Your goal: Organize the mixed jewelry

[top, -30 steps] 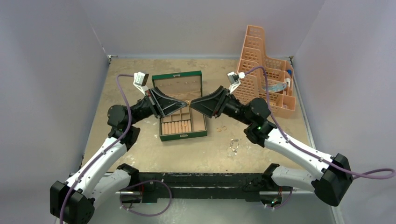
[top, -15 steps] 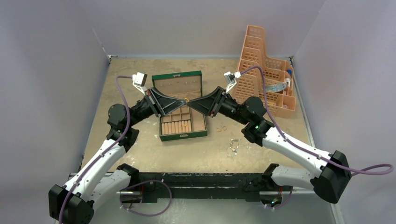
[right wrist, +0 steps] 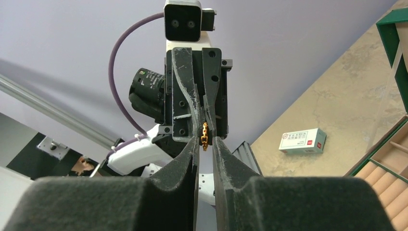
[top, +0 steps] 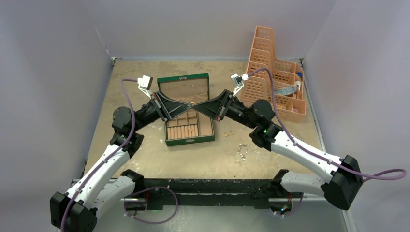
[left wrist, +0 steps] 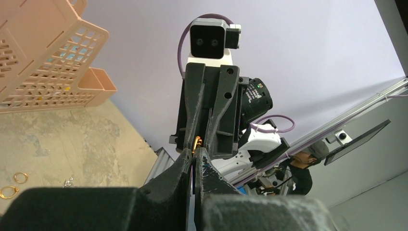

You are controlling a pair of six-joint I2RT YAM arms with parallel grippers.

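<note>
Above the open green box [top: 189, 141] my two grippers meet tip to tip. My left gripper [top: 191, 105] [left wrist: 195, 153] is shut on a small gold ring [top: 194, 103] [left wrist: 197, 143] that sticks out past its tips. The right gripper [top: 197, 104] [right wrist: 206, 142] faces it, its jaws narrowly apart on either side of the same ring [right wrist: 204, 136], with a thin gap showing beside the ring. Two more gold rings [top: 229, 132] [left wrist: 20, 177] lie on the table right of the box. A silvery chain piece [top: 241, 151] [left wrist: 69, 181] lies nearer the front.
An orange slotted rack [top: 273, 72] [left wrist: 43, 57] stands at the back right. A small white carton [right wrist: 302, 140] lies on the tan table left of the box. Grey walls close in the left, back and right sides.
The right gripper has stayed at the left gripper's tips, and its jaws have narrowed from wide open to a thin gap around the ring. The left arm has held still.
</note>
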